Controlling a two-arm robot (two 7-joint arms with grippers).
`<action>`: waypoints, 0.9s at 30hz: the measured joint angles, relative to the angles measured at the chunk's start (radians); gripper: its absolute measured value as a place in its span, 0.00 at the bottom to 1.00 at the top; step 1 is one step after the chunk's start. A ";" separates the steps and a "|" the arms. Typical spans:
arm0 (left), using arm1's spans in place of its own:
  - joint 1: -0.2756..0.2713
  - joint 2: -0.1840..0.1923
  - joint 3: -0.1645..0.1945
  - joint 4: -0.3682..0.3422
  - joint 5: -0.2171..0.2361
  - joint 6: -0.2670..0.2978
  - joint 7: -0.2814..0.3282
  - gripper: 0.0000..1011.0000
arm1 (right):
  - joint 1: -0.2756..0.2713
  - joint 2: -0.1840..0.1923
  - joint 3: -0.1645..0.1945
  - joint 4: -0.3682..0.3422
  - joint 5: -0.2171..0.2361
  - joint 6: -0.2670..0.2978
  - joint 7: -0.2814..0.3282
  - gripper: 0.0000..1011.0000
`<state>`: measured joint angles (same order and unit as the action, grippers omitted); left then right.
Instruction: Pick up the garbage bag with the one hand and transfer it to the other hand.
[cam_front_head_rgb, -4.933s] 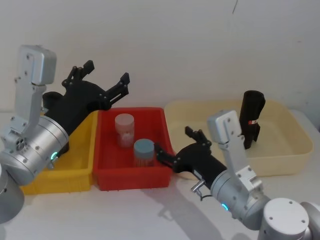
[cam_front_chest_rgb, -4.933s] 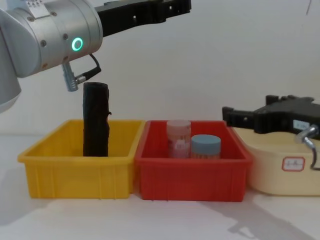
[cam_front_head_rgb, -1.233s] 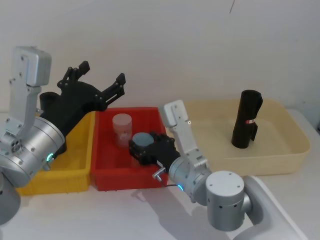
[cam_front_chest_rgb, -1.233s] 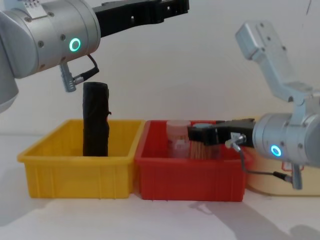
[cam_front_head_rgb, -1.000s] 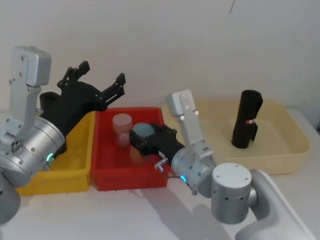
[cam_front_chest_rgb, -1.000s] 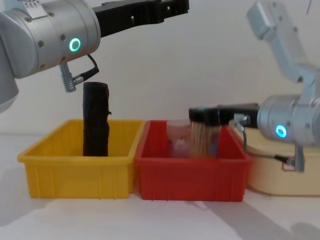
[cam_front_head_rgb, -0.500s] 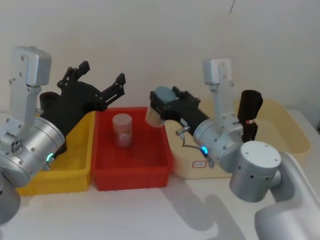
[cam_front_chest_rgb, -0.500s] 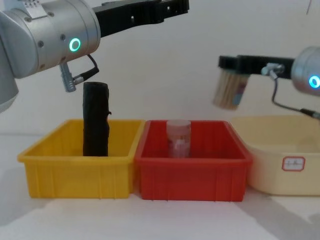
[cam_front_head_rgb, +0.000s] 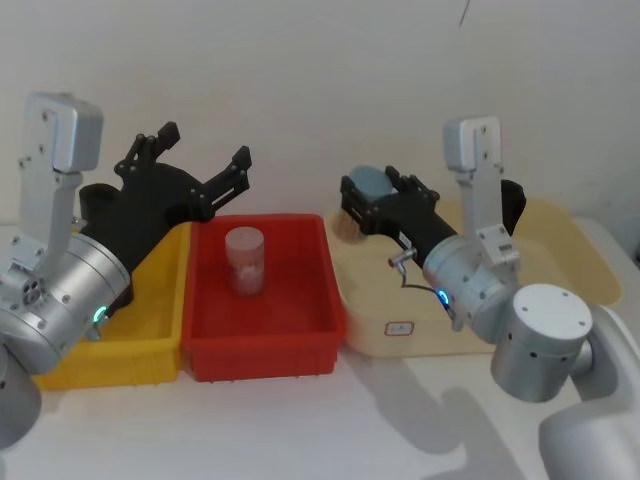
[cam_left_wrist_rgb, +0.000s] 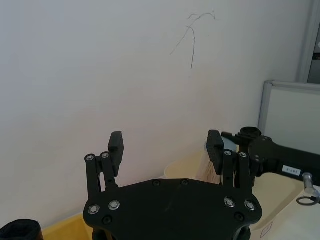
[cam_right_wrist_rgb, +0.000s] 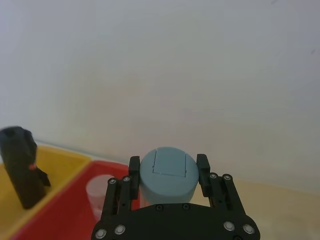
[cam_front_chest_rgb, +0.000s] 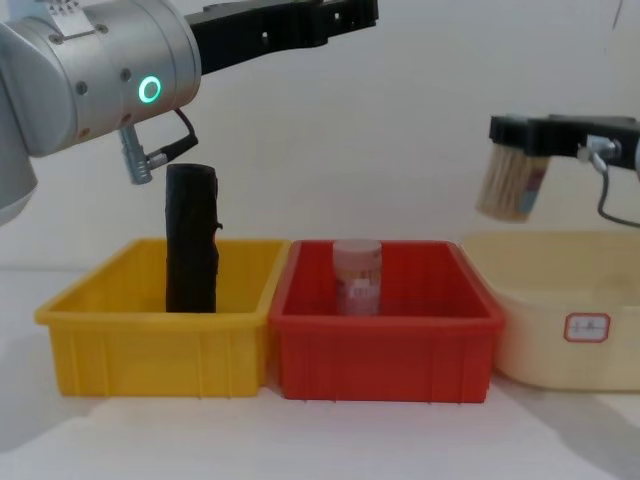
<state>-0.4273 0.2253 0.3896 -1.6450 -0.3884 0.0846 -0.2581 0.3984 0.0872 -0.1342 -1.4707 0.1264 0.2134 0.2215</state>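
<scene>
Right black pronged gripper (cam_front_head_rgb: 372, 205) is clamped on a blue-lidded clear jar of wooden sticks (cam_front_chest_rgb: 512, 185) above the cream tub's (cam_front_chest_rgb: 560, 300) far-left corner. Left black gripper (cam_front_head_rgb: 200, 165) hangs spread above the yellow bin (cam_front_chest_rgb: 150, 320). Sticker-marked black garbage-bag roll (cam_front_head_rgb: 512, 205) stands in the cream tub behind the right arm.

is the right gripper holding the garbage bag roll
No: the right gripper is clamped on a blue-lidded jar of sticks, lifted above the cream tub.
</scene>
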 joint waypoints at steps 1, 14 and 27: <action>0.000 0.000 0.000 0.000 0.000 0.000 0.000 0.99 | -0.002 0.006 -0.002 0.007 -0.005 -0.005 0.000 0.66; 0.000 0.000 0.000 0.000 0.000 0.000 0.000 0.99 | -0.010 0.050 -0.014 0.069 -0.048 -0.029 -0.024 0.67; 0.000 0.000 0.000 0.000 0.000 0.000 0.000 0.99 | -0.015 0.058 -0.002 0.094 -0.063 -0.046 -0.045 0.99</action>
<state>-0.4273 0.2253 0.3896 -1.6450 -0.3884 0.0846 -0.2581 0.3831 0.1454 -0.1363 -1.3769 0.0631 0.1678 0.1767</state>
